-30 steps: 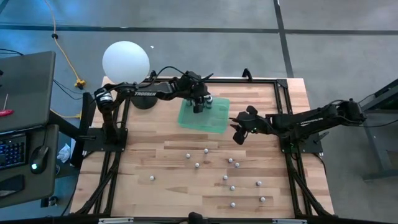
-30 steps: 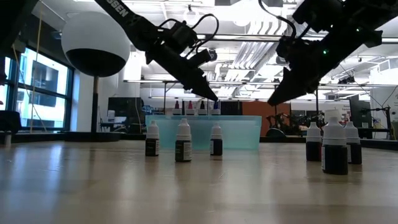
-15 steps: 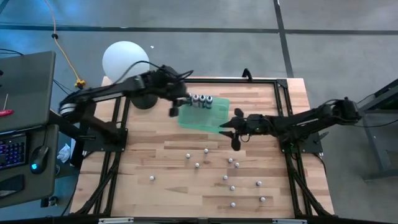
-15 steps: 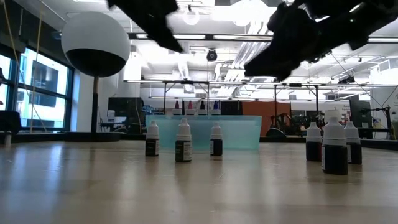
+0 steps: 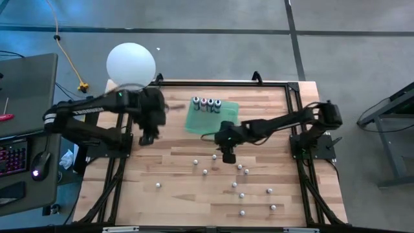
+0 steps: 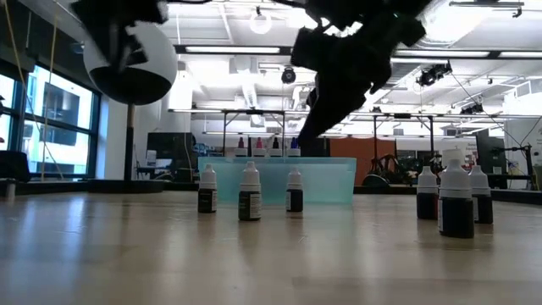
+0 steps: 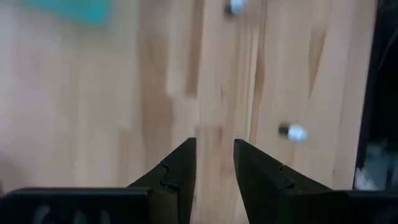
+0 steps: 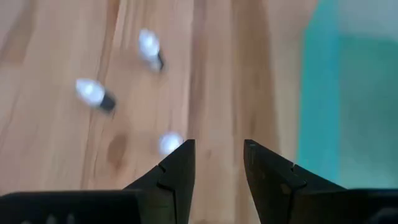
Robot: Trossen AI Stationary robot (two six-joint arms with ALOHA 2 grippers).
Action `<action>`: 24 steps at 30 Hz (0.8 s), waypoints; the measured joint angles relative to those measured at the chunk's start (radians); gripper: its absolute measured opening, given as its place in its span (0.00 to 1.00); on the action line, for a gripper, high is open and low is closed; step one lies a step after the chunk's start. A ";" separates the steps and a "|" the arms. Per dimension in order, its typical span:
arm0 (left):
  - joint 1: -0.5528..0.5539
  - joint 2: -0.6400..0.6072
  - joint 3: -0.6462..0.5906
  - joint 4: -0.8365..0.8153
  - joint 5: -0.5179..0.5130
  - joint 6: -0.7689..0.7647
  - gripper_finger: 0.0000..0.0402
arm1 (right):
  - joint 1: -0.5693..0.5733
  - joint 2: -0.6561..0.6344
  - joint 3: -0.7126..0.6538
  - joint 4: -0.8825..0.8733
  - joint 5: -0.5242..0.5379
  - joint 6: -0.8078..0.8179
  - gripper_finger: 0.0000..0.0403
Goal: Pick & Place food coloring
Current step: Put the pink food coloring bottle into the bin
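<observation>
Looking straight down, the pale wooden table (image 5: pixel 181 162) has a translucent green tray (image 5: pixel 220 123) sitting in the upper middle of the frame. Four little greyish food coloring bottles with coloured tops (image 5: pixel 206 103) stand in a row along the tray's upper edge. The rest of the food coloring, the small whitish-capped bottles (image 5: pixel 242 195), are scattered over the lower middle and lower right of the table, standing upright and apart from each other. From table height you can see three of them lined up left of centre (image 6: pixel 249 191) and a tighter group at the right edge.

The right gripper (image 5: pixel 228 156) is in the centre of the overhead frame, just below the tray's lower edge and right next to the uppermost loose bottles. Its fingers (image 8: pixel 177 171) are apart with bare wood showing in the gap, so it's holding nothing.

The left gripper (image 5: pixel 146 138) is over at centre-left, well away from the tray and the bottles, near the table's left side. Its own camera shows the fingers (image 7: pixel 180 168) parted too, a narrow gap, empty.

The big white globe lamp (image 5: pixel 130 63) sits at the upper left, off the table corner.
</observation>
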 joint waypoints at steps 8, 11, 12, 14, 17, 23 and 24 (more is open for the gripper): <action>-0.238 0.002 -0.187 0.213 -0.072 -0.078 0.26 | 0.047 0.070 0.148 -0.102 -0.085 -0.040 0.31; -0.277 0.003 -0.205 0.259 -0.106 -0.078 0.26 | 0.052 0.111 0.155 -0.102 -0.079 -0.038 0.31; -0.285 0.006 -0.205 0.265 -0.109 -0.078 0.26 | 0.052 0.126 0.155 -0.102 -0.082 -0.029 0.31; -0.293 0.007 -0.205 0.265 -0.112 -0.078 0.26 | 0.052 0.157 0.155 -0.102 -0.082 -0.011 0.31; -0.291 0.007 -0.205 0.265 -0.112 -0.078 0.26 | 0.048 0.200 0.155 -0.097 -0.082 0.002 0.31; -0.290 0.007 -0.205 0.264 -0.115 -0.074 0.26 | 0.032 0.242 0.155 -0.090 -0.061 -0.005 0.31; -0.290 0.007 -0.205 0.264 -0.115 -0.075 0.26 | 0.026 0.243 0.155 -0.090 -0.061 -0.005 0.31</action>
